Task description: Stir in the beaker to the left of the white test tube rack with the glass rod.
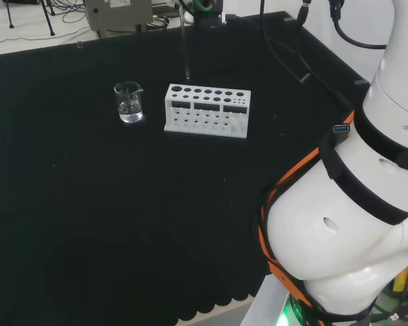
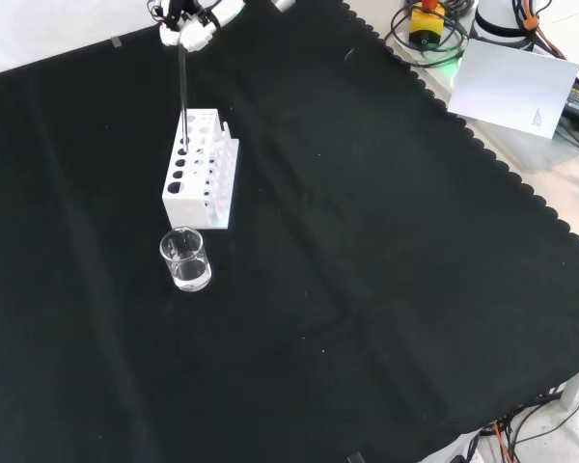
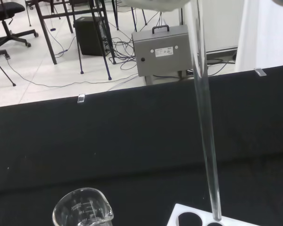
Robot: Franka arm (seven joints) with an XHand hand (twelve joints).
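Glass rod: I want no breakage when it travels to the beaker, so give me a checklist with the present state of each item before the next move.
1. Rod held by the robot hand: ok, fingers curled on its top end in the front view.
2. Rod hangs about upright: ok.
3. Rod tip free of the rack: cannot tell; the wrist view shows the tip right at a rack hole.
4. Beaker upright: ok.
5. Beaker left of the rack in the head view, apart from it: ok.
6. Cloth between rack and beaker free of other ware: ok.
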